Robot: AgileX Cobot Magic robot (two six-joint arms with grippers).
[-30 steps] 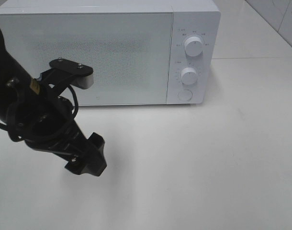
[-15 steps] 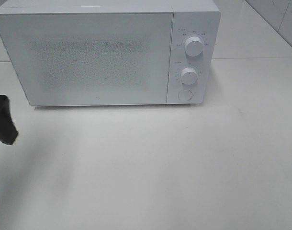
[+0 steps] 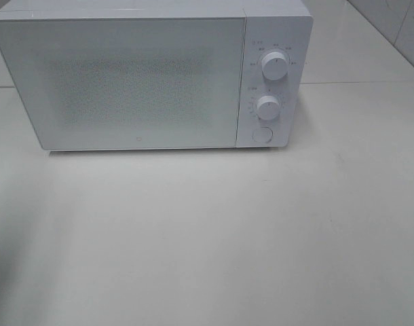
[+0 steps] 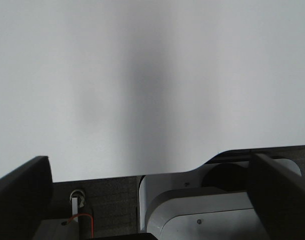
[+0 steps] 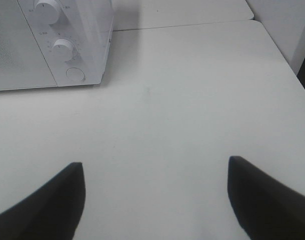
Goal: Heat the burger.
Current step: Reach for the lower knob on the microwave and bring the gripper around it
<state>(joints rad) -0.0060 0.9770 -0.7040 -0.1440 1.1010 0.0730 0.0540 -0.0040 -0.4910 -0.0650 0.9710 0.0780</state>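
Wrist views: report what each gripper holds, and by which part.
Nothing held: the black left gripper and black right gripper both show open, empty jaws.

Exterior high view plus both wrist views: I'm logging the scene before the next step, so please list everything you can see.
microwave: one, white, at the back of the table, door shut
knobs: two, white, on the microwave's right-hand panel, the upper knob directly above the lower knob
round button: one, white, below the lower knob
table: one, off-white, under everything
left tool: one, dark, seen only in the left wrist view, jaws open, nothing between them
right tool: one, dark, seen only in the right wrist view, over bare table, jaws open, empty
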